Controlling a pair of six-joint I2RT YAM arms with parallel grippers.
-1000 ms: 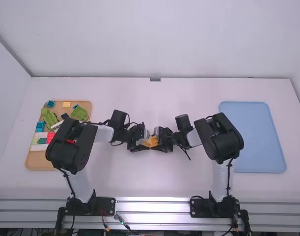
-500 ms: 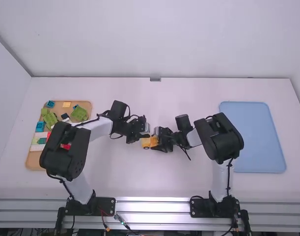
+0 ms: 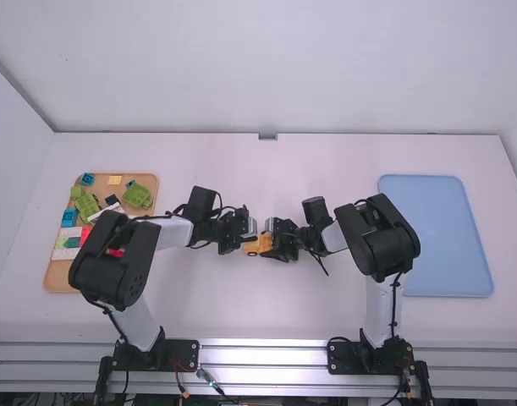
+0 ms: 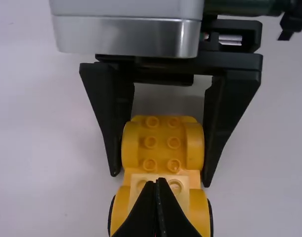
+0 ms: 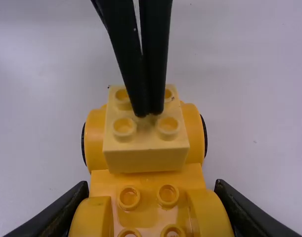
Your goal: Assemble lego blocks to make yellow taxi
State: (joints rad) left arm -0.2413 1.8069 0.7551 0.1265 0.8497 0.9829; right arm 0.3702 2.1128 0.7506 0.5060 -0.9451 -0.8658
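My left gripper and right gripper meet at the middle of the table around a small orange-yellow car. In the right wrist view my right gripper is shut on the studded car body, one finger along each side. A pale yellow 2x2 brick sits on the car's far end between rounded, wheeled sides. My left gripper has its fingers together, tips over that pale brick; whether they press on it I cannot tell.
At the left, a tan tray holds several green, blue, red and white bricks and a pale yellow piece. On the right lies a flat blue tray.
My left gripper first stood low with fingers apart at the car, then drew back up the picture, and now is over the car with fingers shut. The right arm has kept still.
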